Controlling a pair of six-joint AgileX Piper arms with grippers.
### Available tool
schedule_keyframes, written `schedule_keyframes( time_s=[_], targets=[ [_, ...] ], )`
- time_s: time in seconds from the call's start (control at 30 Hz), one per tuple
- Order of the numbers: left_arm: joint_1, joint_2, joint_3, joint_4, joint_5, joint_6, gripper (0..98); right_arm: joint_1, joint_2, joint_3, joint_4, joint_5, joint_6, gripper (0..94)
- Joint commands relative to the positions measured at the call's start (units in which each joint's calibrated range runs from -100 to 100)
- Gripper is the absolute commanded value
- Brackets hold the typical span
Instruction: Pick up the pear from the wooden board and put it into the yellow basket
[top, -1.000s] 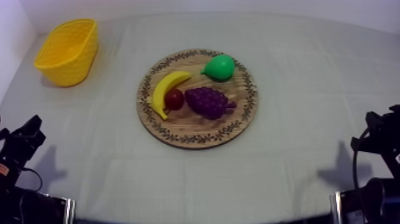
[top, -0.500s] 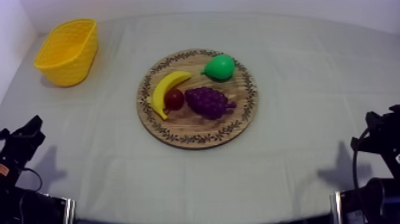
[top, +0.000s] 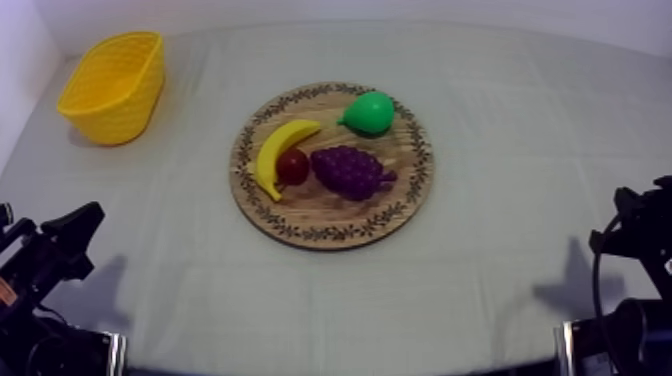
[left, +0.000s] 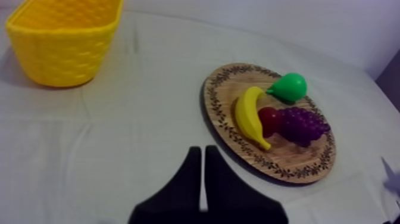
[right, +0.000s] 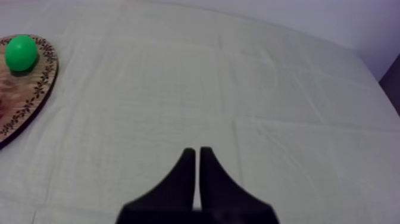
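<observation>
Left claw (left: 199, 149): fingers lying pressed together in a narrow wedge, closed on nothing, hanging well above bare worktop (left: 107, 155). In the top view the left arm is now angling inward toward the middle of the cloth; half a second ago it was angling inward a little less. The reach is probably beginning from this side, which suits the job, since the basket is sitting on the left too.

Right claw (right: 197, 150): also closed on nothing, resting where it was, with open cloth ahead of it.

Working outward from the left claw:
- The board (left: 269, 168) is lying just ahead and off to the claw's right, its near rim still apart from the fingertips.
- On its near side, the banana (left: 249, 117) is curving along the edge, with the small red fruit (left: 268, 121) touching it and the grapes (left: 303, 125) beside that.
- The pear (left: 290, 87) is sitting at the board's far rim, beyond the other fruit, untouched and apart from the grapes.
- The basket (left: 62, 44) is standing farther ahead to the claw's left, well apart from the board.

Nothing is being gripped yet. The claw is going to need opening and a pass over the banana and grapes to reach the pear.
</observation>
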Motion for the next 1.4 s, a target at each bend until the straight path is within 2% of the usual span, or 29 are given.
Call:
schedule_keyframes(
  time_s=[0.0, 0.2, 0.43, 0.5, 0.7, 0.87, 1.03, 1.2, 1.37],
  targets=[
    [1.95, 2.42, -1.75, 0.67, -0.54, -0.76, 0.0, 0.02, -0.05, 0.01, 0.01, -0.01, 0.02, 0.4],
    [5.17, 15.80, -13.99, 2.60, 0.65, -3.41, 0.0, 0.02, -0.05, 0.01, 0.01, -0.01, 0.02, 0.4],
    [6.60, 33.82, -34.91, 5.20, 10.10, -6.54, 0.0, 0.02, -0.05, 0.01, 0.01, -0.01, 0.02, 0.4],
    [6.58, 38.82, -40.44, 5.47, 12.95, -6.14, 0.0, 0.02, -0.05, 0.01, 0.01, -0.01, 0.02, 0.4],
    [4.54, 54.43, -57.63, 5.76, 24.39, -2.36, 0.0, 0.02, -0.05, 0.01, 0.01, -0.01, 0.02, 0.4],
    [2.22, 68.04, -72.16, 5.58, 34.84, -1.14, 0.0, 0.02, -0.05, 0.01, 0.01, -0.01, 0.02, 0.4],
    [0.72, 80.72, -85.43, 4.33, 43.41, 1.03, 0.0, 0.02, -0.05, 0.01, 0.01, -0.01, 0.02, 0.4],
    [0.51, 91.52, -95.05, 2.28, 48.59, 2.83, 0.0, 0.02, -0.05, 0.01, 0.01, -0.01, 0.02, 0.4],
    [1.53, 101.42, -102.31, 1.32, 50.72, 3.73, 0.0, 0.02, -0.05, 0.01, 0.01, -0.01, 0.02, 0.4]
  ],
)
